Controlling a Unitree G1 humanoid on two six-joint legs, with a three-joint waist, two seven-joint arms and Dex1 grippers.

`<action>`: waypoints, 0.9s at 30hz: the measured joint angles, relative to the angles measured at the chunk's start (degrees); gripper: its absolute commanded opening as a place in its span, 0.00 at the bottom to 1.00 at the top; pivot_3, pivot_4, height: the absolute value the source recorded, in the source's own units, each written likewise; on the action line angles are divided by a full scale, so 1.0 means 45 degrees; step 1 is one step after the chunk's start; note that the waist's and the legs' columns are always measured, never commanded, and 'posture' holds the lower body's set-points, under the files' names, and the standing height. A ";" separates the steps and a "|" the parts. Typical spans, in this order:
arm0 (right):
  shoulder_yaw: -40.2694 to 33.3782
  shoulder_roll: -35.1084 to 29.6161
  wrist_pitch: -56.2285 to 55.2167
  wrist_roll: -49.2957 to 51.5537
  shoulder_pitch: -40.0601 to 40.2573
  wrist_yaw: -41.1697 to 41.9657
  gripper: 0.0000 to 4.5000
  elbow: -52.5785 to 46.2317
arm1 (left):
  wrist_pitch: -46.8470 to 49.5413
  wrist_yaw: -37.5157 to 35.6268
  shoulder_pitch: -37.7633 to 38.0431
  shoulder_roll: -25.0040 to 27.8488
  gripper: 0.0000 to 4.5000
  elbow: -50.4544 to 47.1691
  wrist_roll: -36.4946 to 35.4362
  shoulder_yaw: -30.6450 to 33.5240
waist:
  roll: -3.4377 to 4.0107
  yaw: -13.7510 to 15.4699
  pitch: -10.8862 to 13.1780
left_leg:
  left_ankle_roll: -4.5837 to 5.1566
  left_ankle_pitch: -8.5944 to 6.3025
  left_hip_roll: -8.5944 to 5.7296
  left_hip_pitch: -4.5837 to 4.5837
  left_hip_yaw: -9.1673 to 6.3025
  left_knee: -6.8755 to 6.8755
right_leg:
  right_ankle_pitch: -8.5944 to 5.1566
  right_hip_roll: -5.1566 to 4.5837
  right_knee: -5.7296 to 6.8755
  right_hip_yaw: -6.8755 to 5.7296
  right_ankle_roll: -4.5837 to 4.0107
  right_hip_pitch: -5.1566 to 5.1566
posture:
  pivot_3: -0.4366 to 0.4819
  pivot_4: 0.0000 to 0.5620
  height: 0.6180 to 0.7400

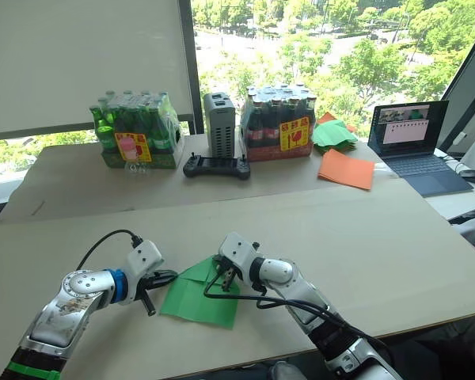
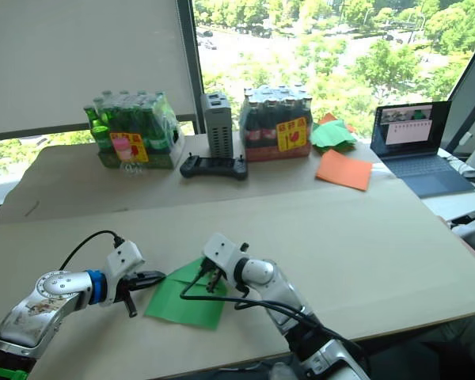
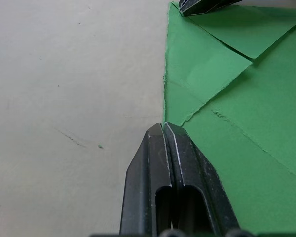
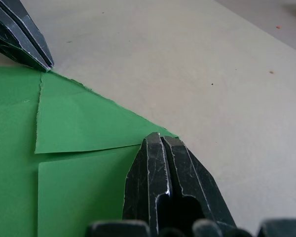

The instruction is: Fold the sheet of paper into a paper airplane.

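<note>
**Both grippers closed at the green sheet's far edge**

The sheet of paper [image 1: 196,294] lies flat on the table [image 1: 364,245] near its front edge, two corners folded over, its peak pointing away from the robot. The left gripper [image 1: 168,277], fingers pressed together, touches the sheet's left edge. The right gripper [image 1: 224,273], also closed, presses down near the peak. Farther back lie orange sheets [image 1: 346,169].

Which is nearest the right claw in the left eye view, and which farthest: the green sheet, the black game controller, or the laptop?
From the right claw:
1. The green sheet of paper, right under its tip, near table edge.
2. The black game controller, far side, middle.
3. The laptop, far right corner.
</note>
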 measured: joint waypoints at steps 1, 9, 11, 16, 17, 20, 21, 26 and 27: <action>0.0000 0.0001 0.0000 -0.0002 -0.0004 0.0011 0.00 0.0000 | 0.0001 -0.0005 0.0000 0.0023 0.01 0.0000 0.0000 0.0006 | 0.0000 0.0000 0.0000 | -0.0001 0.0000 0.0007 0.0000 0.0002 -0.0002 | 0.0001 0.0007 0.0000 -0.0001 -0.0011 -0.0001 | 0.48 0.27 0.87; -0.0135 -0.0102 0.0087 0.0090 0.0014 0.0296 0.00 -0.0455 | 0.0772 -0.0080 -0.0414 0.0145 0.01 -0.0024 -0.0511 0.0384 | -0.0003 0.0048 0.0032 | -0.0009 0.0003 0.0010 -0.0046 0.0005 0.0001 | 0.0009 0.0010 0.0000 -0.0009 -0.0042 -0.0043 | 0.48 0.27 0.87; -0.0324 -0.0097 0.0359 0.0365 0.0060 0.0463 0.00 -0.0974 | 0.1130 -0.0088 -0.0752 0.0161 0.01 0.0004 -0.0806 0.0710 | -0.0026 0.0076 0.0060 | -0.0021 0.0009 0.0011 -0.0070 0.0002 0.0002 | 0.0012 0.0010 -0.0003 -0.0017 -0.0046 -0.0067 | 0.48 0.27 0.87; -0.0996 0.0221 0.1172 0.1287 0.0079 0.0601 0.00 -0.2578 | 0.1587 -0.0266 -0.1666 -0.0053 0.01 -0.0777 -0.1788 0.1100 | -0.0038 0.0090 0.0069 | -0.0050 0.0026 -0.0008 -0.0217 -0.0001 0.0016 | 0.0019 -0.0015 -0.0002 -0.0012 -0.0051 -0.0215 | 0.48 0.27 0.87; -0.1061 0.0233 0.1293 0.1395 0.0081 0.0615 0.00 -0.2762 | 0.1639 -0.0287 -0.1672 -0.0204 0.01 -0.0897 -0.1902 0.1012 | -0.0039 0.0086 0.0068 | -0.0077 0.0041 -0.0015 -0.0252 0.0002 0.0026 | 0.0021 -0.0017 0.0009 -0.0008 -0.0052 -0.0253 | 0.48 0.27 0.87; -0.1115 0.0133 0.1773 0.1590 0.0096 0.0654 0.00 -0.3290 | 0.1620 -0.0311 -0.1663 -0.0709 0.01 -0.0912 -0.1946 0.0305 | -0.0041 0.0076 0.0069 | -0.0107 0.0058 -0.0011 -0.0263 0.0005 0.0021 | 0.0021 -0.0012 -0.0001 -0.0008 -0.0053 -0.0264 | 0.48 0.27 0.87; -0.1121 0.0075 0.1885 0.1604 0.0110 0.0659 0.00 -0.3378 | 0.1589 -0.0343 -0.1665 -0.0752 0.01 -0.0876 -0.1916 0.0141 | -0.0040 0.0063 0.0069 | -0.0092 0.0049 -0.0010 -0.0264 0.0005 0.0019 | 0.0021 -0.0012 -0.0002 -0.0007 -0.0053 -0.0267 | 0.48 0.27 0.87; -0.1289 -0.0243 0.2776 0.2136 0.0624 0.0698 0.00 -0.4618 | 0.0854 -0.0495 -0.1705 -0.0845 0.01 -0.0167 -0.1417 -0.0582 | -0.0041 0.0084 0.0070 | -0.0047 0.0025 -0.0007 -0.0260 0.0007 0.0019 | 0.0025 -0.0008 -0.0002 -0.0008 -0.0061 -0.0265 | 0.48 0.27 0.87; -0.1320 -0.0365 0.2991 0.2331 0.0745 0.0732 0.00 -0.5042 | 0.0661 -0.0536 -0.1714 -0.0901 0.01 0.0012 -0.1281 -0.0746 | -0.0041 0.0095 0.0070 | -0.0046 0.0024 -0.0006 -0.0260 0.0006 0.0020 | 0.0026 -0.0009 -0.0001 -0.0010 -0.0063 -0.0263 | 0.48 0.27 0.87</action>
